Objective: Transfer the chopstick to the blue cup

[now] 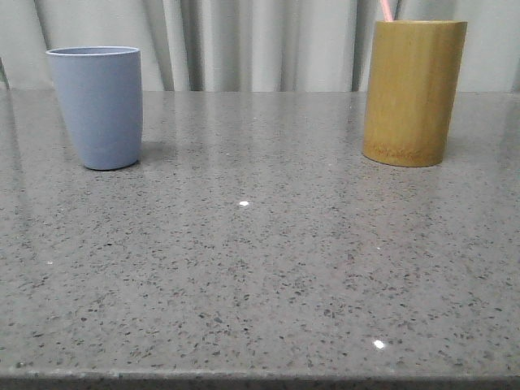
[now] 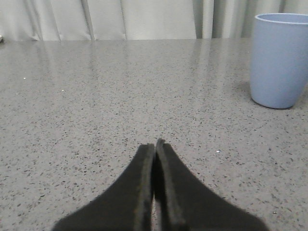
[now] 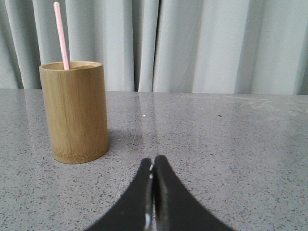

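Note:
The blue cup (image 1: 97, 106) stands upright at the far left of the table; it also shows in the left wrist view (image 2: 279, 58). A pink chopstick (image 1: 387, 10) sticks up out of the yellow-brown bamboo holder (image 1: 413, 91) at the far right; only its top end shows. The right wrist view shows the chopstick (image 3: 61, 34) leaning in the holder (image 3: 74, 111). My left gripper (image 2: 155, 144) is shut and empty, low over the table, well short of the blue cup. My right gripper (image 3: 153, 161) is shut and empty, apart from the holder. Neither gripper shows in the front view.
The grey speckled stone table (image 1: 260, 268) runs to a front edge at the bottom of the front view. Pale curtains (image 1: 260, 41) hang right behind the table. Nothing stands between the two cups.

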`<state>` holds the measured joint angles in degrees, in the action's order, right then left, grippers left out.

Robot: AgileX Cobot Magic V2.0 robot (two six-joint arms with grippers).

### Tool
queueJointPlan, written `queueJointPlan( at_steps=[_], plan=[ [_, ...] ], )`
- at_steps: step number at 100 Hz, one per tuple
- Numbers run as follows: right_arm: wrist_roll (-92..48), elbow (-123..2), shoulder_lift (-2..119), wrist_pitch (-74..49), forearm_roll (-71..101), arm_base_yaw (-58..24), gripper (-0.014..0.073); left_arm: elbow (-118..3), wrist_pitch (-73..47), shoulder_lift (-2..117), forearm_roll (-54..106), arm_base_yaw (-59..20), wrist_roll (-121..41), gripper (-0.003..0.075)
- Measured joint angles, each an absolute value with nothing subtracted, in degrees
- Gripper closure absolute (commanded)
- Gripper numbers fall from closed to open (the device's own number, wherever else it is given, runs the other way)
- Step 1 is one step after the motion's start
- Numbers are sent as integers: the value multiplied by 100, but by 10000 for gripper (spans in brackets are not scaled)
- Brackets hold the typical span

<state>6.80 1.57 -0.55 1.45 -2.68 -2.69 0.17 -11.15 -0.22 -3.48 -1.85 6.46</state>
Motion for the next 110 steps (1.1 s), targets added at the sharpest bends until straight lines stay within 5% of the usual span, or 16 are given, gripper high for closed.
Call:
queueJointPlan(
  at_steps=[110],
  plan=[
    [672,157,-55,406,-268,-269,691,17,-526,-22,-339,-185,646,739]
  ],
)
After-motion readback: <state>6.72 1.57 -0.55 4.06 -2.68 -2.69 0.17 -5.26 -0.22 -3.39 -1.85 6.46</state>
